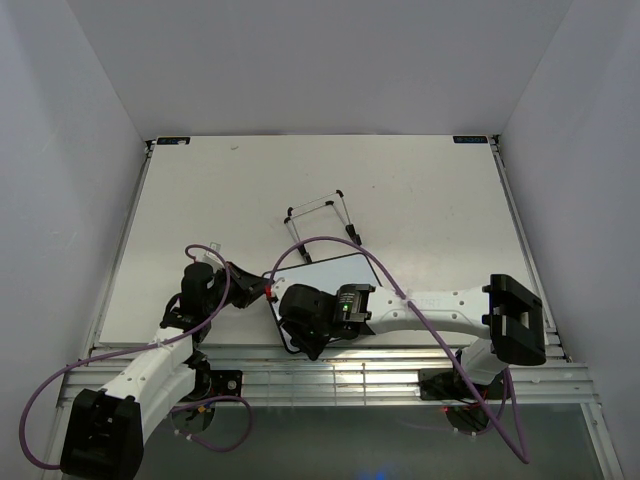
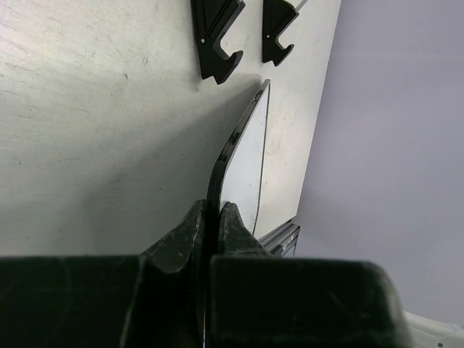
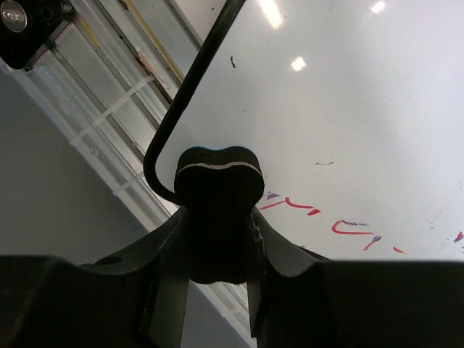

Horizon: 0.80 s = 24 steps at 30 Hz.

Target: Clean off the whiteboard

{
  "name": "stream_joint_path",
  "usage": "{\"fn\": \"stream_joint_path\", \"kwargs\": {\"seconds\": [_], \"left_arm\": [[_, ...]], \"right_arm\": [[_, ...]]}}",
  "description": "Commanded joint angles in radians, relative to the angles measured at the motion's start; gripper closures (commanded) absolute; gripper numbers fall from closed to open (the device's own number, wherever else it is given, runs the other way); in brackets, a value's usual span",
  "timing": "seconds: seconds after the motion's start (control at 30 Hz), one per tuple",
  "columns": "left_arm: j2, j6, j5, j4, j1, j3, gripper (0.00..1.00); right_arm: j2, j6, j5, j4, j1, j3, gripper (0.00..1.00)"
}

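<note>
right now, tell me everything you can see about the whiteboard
The whiteboard is a small white rectangle with a thin glossy black frame and rounded corners. Its shiny face reflects the lights and bears red handwriting and a few dark specks. It sits near the front edge of the table. The left gripper is shut on one edge. The right gripper holds a black eraser against the face near a corner.
</note>
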Motion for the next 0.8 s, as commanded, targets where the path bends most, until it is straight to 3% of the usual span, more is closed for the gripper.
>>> {"fn": "stream_joint_path", "kwargs": {"seconds": [0.0, 0.77], "left_arm": [[-0.007, 0.043, -0.034, -0.044, 0.0, 0.006, 1.0], [0.012, 0.049, 0.001, -0.019, 0.0, 0.0, 1.0]], "right_arm": [[-0.007, 0.01, 0.041, -0.051, -0.029, -0.077, 0.92], [-0.176, 0.009, 0.024, 0.042, -0.339, -0.442, 0.92]]}}
